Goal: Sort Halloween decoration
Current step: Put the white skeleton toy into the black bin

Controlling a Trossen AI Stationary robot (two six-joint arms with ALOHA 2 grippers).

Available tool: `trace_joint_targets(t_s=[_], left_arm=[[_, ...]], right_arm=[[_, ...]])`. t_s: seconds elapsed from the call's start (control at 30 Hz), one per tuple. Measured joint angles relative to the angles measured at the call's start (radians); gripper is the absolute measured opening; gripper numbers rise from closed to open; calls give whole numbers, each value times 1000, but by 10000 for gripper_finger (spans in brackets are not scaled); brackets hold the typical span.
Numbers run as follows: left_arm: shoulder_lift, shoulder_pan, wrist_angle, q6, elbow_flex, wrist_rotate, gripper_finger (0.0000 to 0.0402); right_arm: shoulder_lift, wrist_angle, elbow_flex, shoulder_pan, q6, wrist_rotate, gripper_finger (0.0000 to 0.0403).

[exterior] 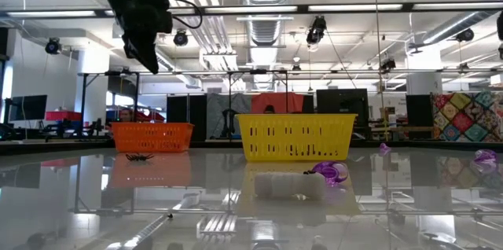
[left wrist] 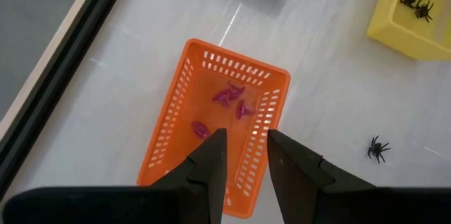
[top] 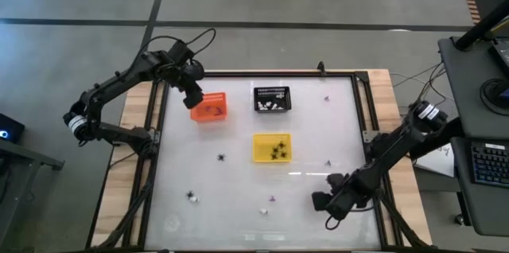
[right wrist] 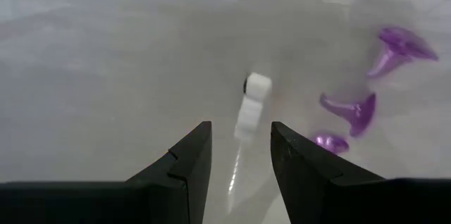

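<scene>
Left gripper [left wrist: 245,155] up above the orange basket [top: 209,108] near the table's far left, fingers parted with nothing between them; 3 or so purple pieces [left wrist: 229,96] lying on that basket's floor. Just right of it, the black basket [top: 272,98] with white pieces [top: 270,106] inside. In front of that, near mid-table, the yellow basket [top: 271,148] with black spiders [top: 278,151] in it. Right gripper [right wrist: 240,151] low over the near right part of the table [top: 238,189], fingers spread and empty, a white piece [right wrist: 252,106] lying on the surface just ahead of the gap between them, not touched. Beside that white piece, 3 loose purple pieces [right wrist: 352,111] on the tabletop. More strays scattered over the surface: 1 black spider [top: 221,157] left of the yellow basket, a dark piece [top: 192,197] toward the near left, a small piece [top: 272,199] near the front middle, another [top: 327,98] at the far right and 1 [top: 328,162] right of the yellow basket; colours of these last too small to tell. Seen from table height, the left arm [exterior: 134,10] hanging high over the orange basket, a spider [exterior: 140,156] on the surface in front of it.
</scene>
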Motion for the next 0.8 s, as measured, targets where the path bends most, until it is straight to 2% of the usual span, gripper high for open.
trace_joint_targets(t_s=[0.3, 0.4, 0.57, 0.8], left_arm=[[0, -6, -1, -25, 0, 0, 84], [0, -8, -13, -26, 0, 0, 84], [0, -8, -28, -25, 0, 0, 84], [0, -8, -45, 3, 0, 0, 84]], right_arm=[[97, 24, 7, 0, 8, -9, 126], [100, 24, 8, 0, 18, -9, 99], [80, 23, 5, -1, 16, -6, 26], [20, 18, 3, -14, 20, 36, 17]])
